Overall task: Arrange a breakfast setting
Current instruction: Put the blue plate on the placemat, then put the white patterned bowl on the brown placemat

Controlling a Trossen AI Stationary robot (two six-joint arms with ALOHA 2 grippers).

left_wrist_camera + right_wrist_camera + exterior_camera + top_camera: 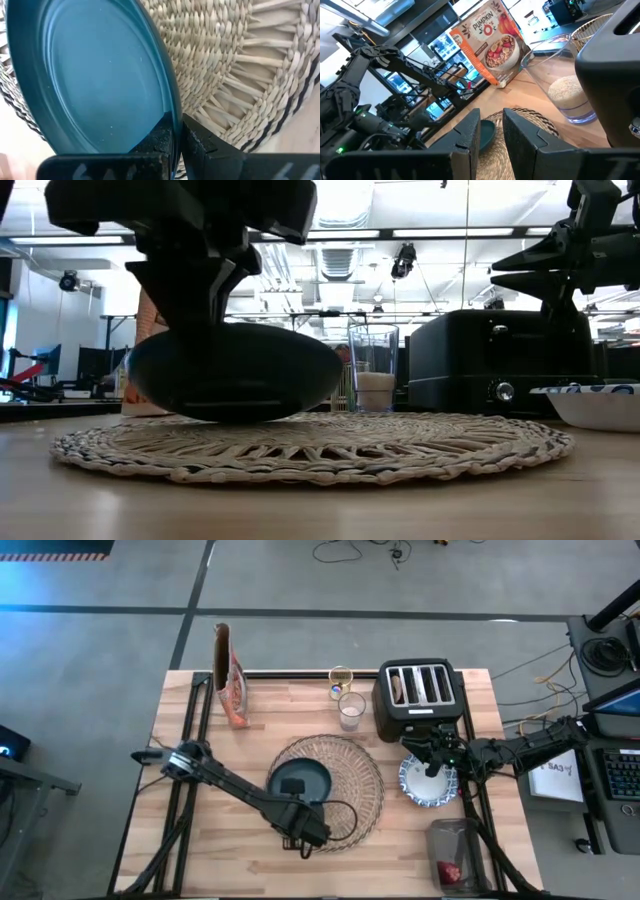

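Note:
The dark teal plate (298, 783) is over the left part of the round wicker placemat (350, 765). My left gripper (177, 132) is shut on the plate's near-right rim, with its arm reaching in from the table's left. The blue-and-white bowl (432, 786) stands on the table right of the mat. My right gripper (430, 755) hovers above the bowl, pointing level toward the mat, fingers slightly apart with nothing between them (491, 132). A clear glass (351, 710) with white contents stands behind the mat. A small dark-red fruit (450, 870) lies in a clear container at the near right. My left gripper pinches the plate's rim (172, 112) between its two fingers, one finger on the inner face and one on the outer side. The fingers come steeply from above. The plate (235, 370) sits low over the mat. I cannot tell whether its underside rests on the weave.
The black four-slot toaster (418, 695) stands at the far right, with a pale-brown piece in its left slot (400, 688). The cereal bag (232, 675) stands at the far left and a small jar (340, 680) behind the glass. Bare wood lies near the front left.

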